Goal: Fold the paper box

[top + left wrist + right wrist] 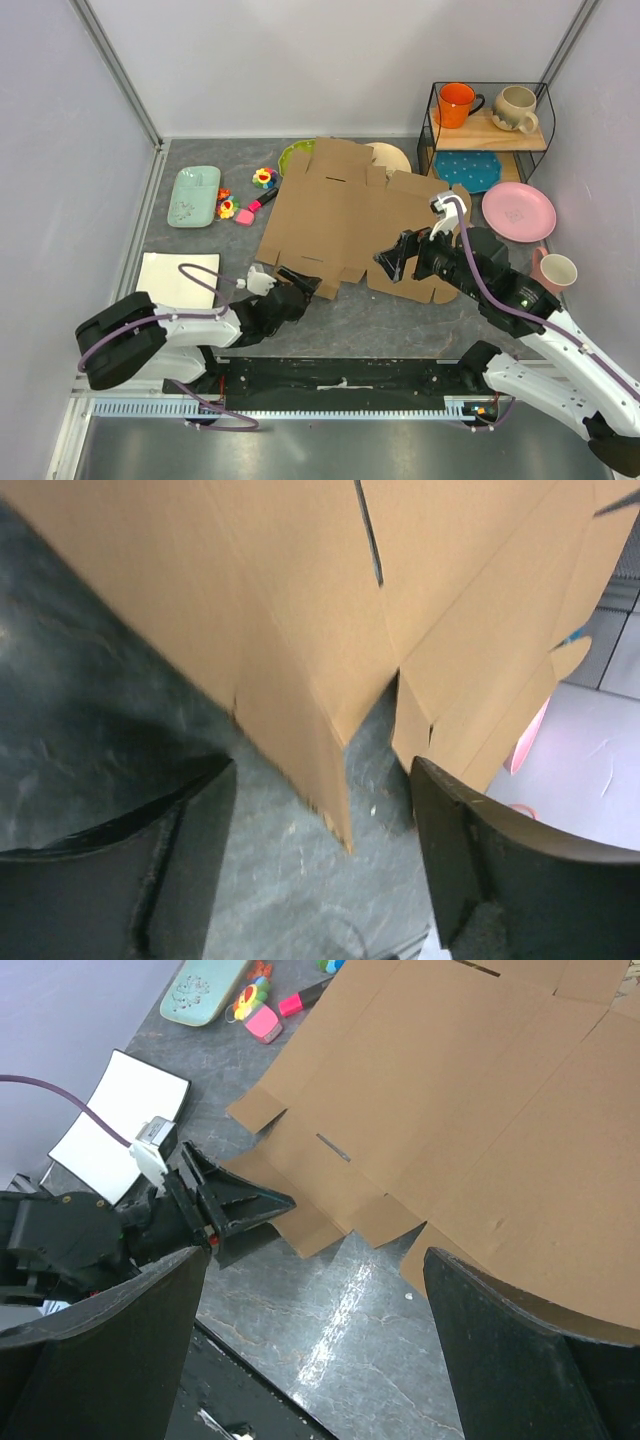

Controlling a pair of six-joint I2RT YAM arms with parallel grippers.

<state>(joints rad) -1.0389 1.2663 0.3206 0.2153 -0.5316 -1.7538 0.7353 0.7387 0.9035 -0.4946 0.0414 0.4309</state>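
Left tool (322, 770) spread, paper box (300, 630) flap between fingers (480, 860); right tool (315, 1260) spread wide over its edge

Pink plate (518, 211); orange mug (456, 103)

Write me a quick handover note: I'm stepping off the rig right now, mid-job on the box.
Left gripper: open. A near-left flap of the box pokes between its fingers, not gripped.
Right gripper: open, high over the box's near edge, holding nothing.
Box: spread out flat on the table, its far edge overlapping a green plate.
Done: no fold made yet; both arms are only lined up at the near edge.
Left: every fold, probably starting with the near flaps.
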